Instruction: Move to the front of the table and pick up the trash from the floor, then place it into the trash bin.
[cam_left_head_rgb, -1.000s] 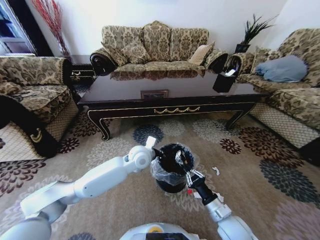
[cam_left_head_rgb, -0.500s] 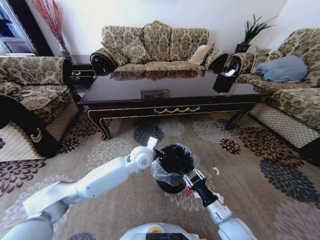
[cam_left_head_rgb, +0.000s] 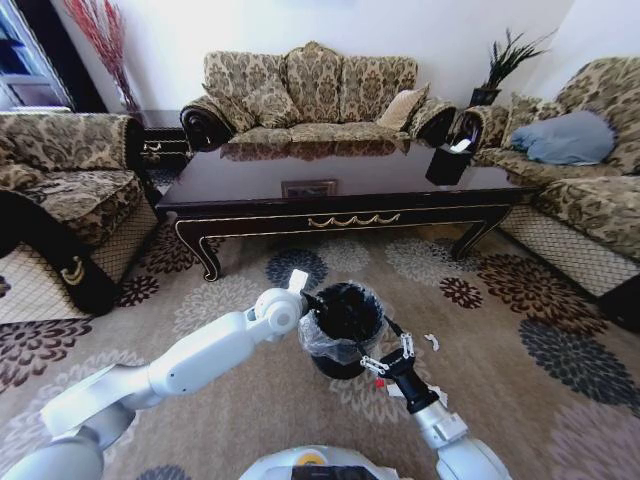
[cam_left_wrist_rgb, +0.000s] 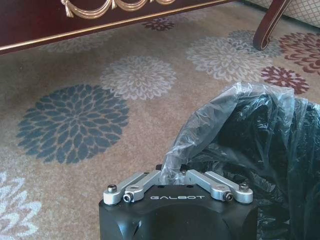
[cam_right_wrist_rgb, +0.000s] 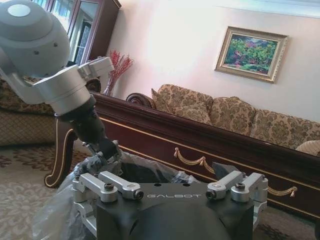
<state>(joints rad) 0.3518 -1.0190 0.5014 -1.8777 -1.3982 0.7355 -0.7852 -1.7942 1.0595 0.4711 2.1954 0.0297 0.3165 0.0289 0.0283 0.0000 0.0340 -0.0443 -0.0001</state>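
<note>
High head view; both close wrist views over the trash bin (cam_left_head_rgb: 345, 325).

The trash bin (cam_left_head_rgb: 343, 335), round and black with a crinkly translucent liner, stood upright on the floral carpet, in front of the long dark table (cam_left_head_rgb: 340, 190) with gold scroll trim. A small white piece of trash (cam_left_head_rgb: 431, 341) lay on the carpet just beside the bin.

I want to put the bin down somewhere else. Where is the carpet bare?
Bare carpet lies between the table and the trash bin. Crowded spots: the left gripper pinches the bin's bag, and the open right gripper hangs beside white scraps.
</note>
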